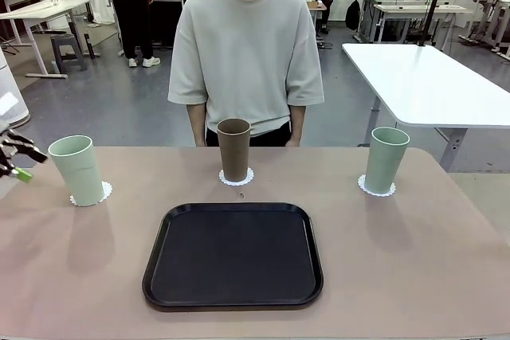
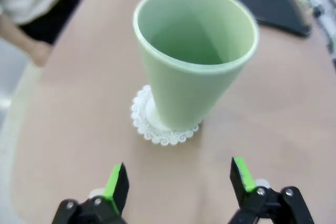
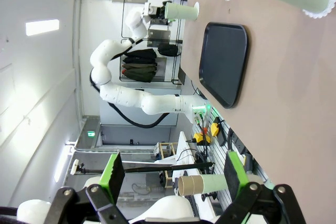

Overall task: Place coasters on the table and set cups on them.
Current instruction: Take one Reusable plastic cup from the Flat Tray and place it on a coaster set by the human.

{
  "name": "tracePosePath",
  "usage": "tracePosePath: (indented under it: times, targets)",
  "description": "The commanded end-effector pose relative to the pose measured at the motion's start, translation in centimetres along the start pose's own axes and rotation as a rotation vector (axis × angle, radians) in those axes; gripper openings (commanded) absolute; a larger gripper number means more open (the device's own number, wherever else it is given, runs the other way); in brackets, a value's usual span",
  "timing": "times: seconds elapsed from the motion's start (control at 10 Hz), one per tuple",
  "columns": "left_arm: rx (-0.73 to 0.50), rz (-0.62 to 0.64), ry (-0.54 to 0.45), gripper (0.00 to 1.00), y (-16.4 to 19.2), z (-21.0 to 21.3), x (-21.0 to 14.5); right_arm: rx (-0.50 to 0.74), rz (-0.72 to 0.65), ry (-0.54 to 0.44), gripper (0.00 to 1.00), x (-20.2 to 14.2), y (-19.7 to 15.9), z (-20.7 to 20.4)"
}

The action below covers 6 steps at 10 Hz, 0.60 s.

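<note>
Table (image 1: 446, 260) with three cups, each upright on its own coaster: a mint cup (image 1: 76, 169) on a doily (image 1: 102, 194) at the robot's left, a brown cup (image 1: 234, 149) on a doily (image 1: 237, 179) at the far middle before the person (image 1: 245, 53), and a second mint cup (image 1: 386, 159) on a doily (image 1: 374, 189) at the right. A black tray (image 1: 233, 254), bare, lies near the robot's edge, apart from all three. The left gripper (image 1: 17, 158) hangs just beside the left cup without touching it; in its wrist view the fingers (image 2: 116, 184) stand wide apart and hold nothing, with the cup (image 2: 194, 61) and its doily (image 2: 164, 129) ahead of them. The right gripper (image 3: 170, 174) also stands open and unloaded, well back from the table, which appears sideways with the tray (image 3: 223, 61) on it. By this layout the placing looks complete, the left arm apparently at the release stage; the next move probably calls only for a clean retreat that does not brush the cup. No brand, label or legible writing can be made out on cups, doilies or tray, though the wrist views are soft.
</note>
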<state>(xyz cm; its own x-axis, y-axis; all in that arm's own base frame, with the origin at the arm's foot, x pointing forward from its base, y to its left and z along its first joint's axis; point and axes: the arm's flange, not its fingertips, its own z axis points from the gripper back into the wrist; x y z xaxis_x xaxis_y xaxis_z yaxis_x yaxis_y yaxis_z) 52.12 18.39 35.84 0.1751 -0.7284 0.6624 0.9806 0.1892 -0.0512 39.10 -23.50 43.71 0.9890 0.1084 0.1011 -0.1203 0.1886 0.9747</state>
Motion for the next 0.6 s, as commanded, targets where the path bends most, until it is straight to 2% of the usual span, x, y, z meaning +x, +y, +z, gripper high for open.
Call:
tracePosePath:
  times: [0.0,0.3,0.5]
  targets:
    - [0.084,0.108,0.223,1.00,-5.4,1.6,8.3,0.006,-0.005,-0.008,1.00,0.1,0.2,0.0]
    - [0.198,0.220,0.427,1.00,-8.6,1.6,17.1,0.006,-0.005,-0.008,1.00,0.1,0.2,0.0]
    - [0.224,0.387,0.547,1.00,-10.4,1.0,21.2,0.006,-0.005,-0.008,1.00,0.1,0.2,0.0]
